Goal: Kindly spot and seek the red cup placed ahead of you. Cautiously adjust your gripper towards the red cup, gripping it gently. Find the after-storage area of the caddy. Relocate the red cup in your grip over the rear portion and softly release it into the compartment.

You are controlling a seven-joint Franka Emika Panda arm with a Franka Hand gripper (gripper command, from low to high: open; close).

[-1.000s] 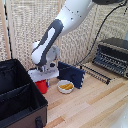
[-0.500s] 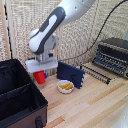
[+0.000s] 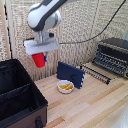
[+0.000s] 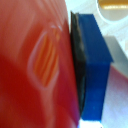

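The caddy [image 3: 17,97] serves as the reference point. It sits open at the exterior view's lower left, on a wooden table [image 3: 95,107], and a fabric divider [image 3: 15,92] crosses its interior to make two black-lined bays. The rear portion [image 3: 11,77] is the bay on the far side of that divider and appears unoccupied, so it can receive a drop from above.

Well to the exterior view's right of the caddy, a toaster oven [image 3: 112,55] stands against the back wall, clear of the working path. Between it and the caddy, a dark blue flat box [image 3: 70,74] stands upright, and a white bowl [image 3: 65,87] of yellow food rests just in front of it. Both are beyond the caddy's right wall.

The gripper [image 3: 40,50] hangs in the air above and just to the right of the caddy's rear corner. Its fingers are clamped on the red cup [image 3: 38,60], which hangs below the hand, clear of the table and of the caddy rim. The wrist view confirms the hold: a blue fingertip [image 4: 95,65] presses flat against the cup's red wall, which fills most of that picture.

Judgement: the lift is still under way and the carry is yet to come. The height reached suggests clearance over the caddy wall. The next move is a traverse leftward over the rear portion, then descent and a soft release.
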